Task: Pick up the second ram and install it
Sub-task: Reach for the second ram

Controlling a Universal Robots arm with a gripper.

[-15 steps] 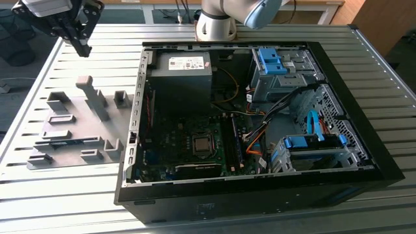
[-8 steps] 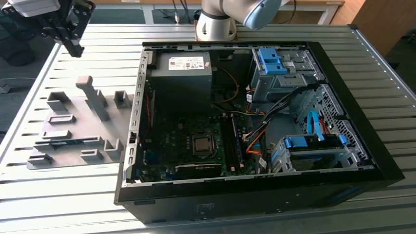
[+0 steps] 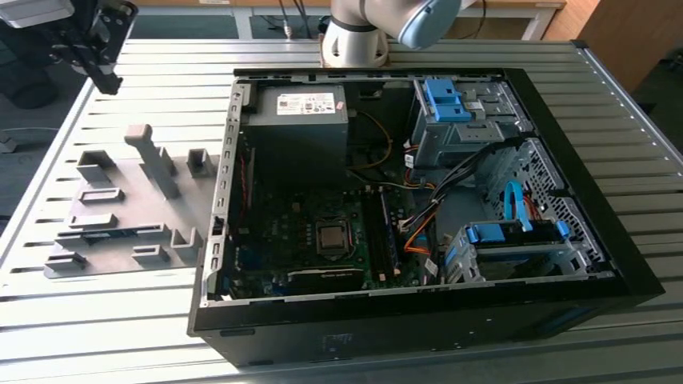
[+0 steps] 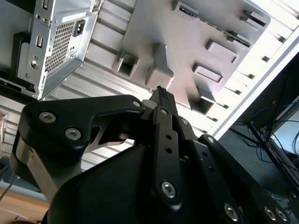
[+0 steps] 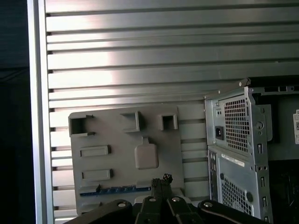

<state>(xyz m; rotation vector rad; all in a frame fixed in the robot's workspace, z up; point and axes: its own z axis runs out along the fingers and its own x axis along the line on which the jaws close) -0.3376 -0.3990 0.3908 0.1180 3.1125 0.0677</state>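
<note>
Gripper [image 5: 161,180]: fingers together, empty, poised over the tray's near edge.
Second ram [image 5: 114,190]: along that edge of the grey fixture tray [image 5: 121,154], just beside the fingertips, offset away from the computer case [image 5: 243,140]; long axis follows the edge.

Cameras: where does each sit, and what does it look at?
Exterior view: off the arm, high, looking down into the open computer case; arm base and gripper show.
First wrist view: at the wrist, facing the gray tray past the gripper.
Second wrist view: at the wrist, facing the tray along the gripper.
All share tray and gripper.
</note>
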